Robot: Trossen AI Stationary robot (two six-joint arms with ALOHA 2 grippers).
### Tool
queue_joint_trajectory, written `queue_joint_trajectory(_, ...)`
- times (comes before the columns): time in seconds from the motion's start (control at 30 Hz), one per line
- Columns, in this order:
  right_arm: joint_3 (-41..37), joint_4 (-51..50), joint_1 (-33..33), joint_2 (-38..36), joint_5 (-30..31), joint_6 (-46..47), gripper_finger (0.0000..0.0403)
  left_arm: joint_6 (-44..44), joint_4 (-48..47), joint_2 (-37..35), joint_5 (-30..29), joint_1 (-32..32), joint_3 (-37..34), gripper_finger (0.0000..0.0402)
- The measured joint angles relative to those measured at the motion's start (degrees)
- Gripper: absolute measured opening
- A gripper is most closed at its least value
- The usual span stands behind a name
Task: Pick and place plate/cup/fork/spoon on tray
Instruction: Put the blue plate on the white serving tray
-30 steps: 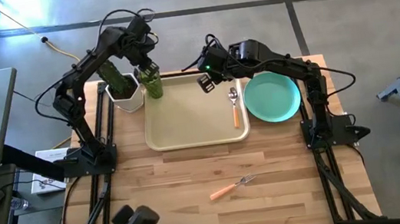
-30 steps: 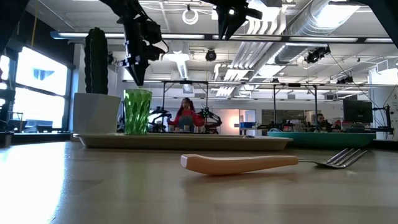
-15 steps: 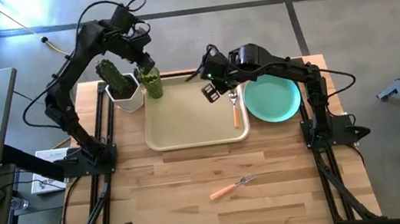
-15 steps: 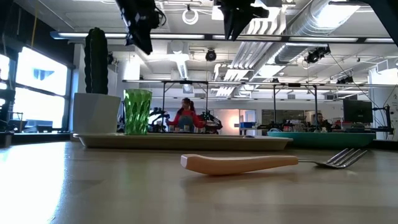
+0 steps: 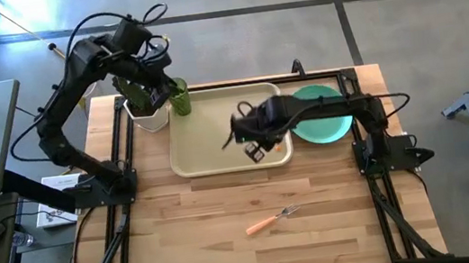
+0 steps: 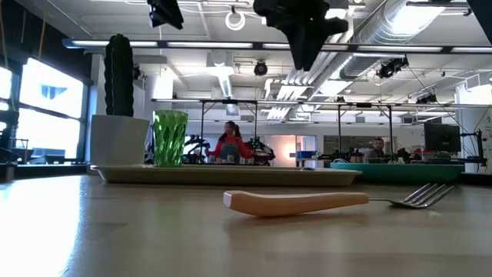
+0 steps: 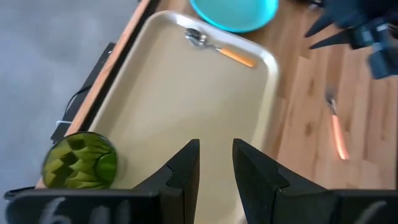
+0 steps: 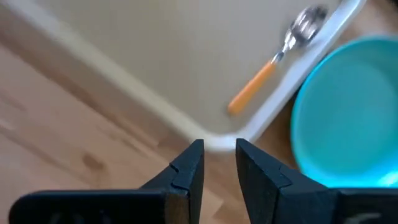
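The green cup (image 5: 178, 98) stands upright in the far left corner of the beige tray (image 5: 217, 138). The spoon (image 8: 273, 62) lies flat in the tray along its right rim. The teal plate (image 5: 328, 119) rests on the table right of the tray. The fork (image 5: 273, 219) lies on the table nearer than the tray. My left gripper (image 5: 149, 88) hangs high, left of the cup, with a narrow gap and empty. My right gripper (image 5: 255, 147) hangs over the tray's near right corner, also with a narrow gap and empty.
A white square pot with a cactus (image 5: 142, 107) stands just left of the tray, under my left arm. Bare wood spreads around the fork across the near half of the table. People and benches show in the room beyond the far edge.
My left gripper has risen from just above the cup and drawn back toward the table's left edge; the cup stays upright on the tray. My right gripper has swung from the tray's far right part toward the near edge, to the tray's near right corner. The spoon stays in the tray.
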Motion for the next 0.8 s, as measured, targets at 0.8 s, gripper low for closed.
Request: queue_joint_trajectory(0.8, -24.3, 0.4, 6.3, -5.5, -8.6, 8.1, 0.0084, -8.5, 13.3, -21.6, 0.2, -10.3, -31.2, 0.0086)
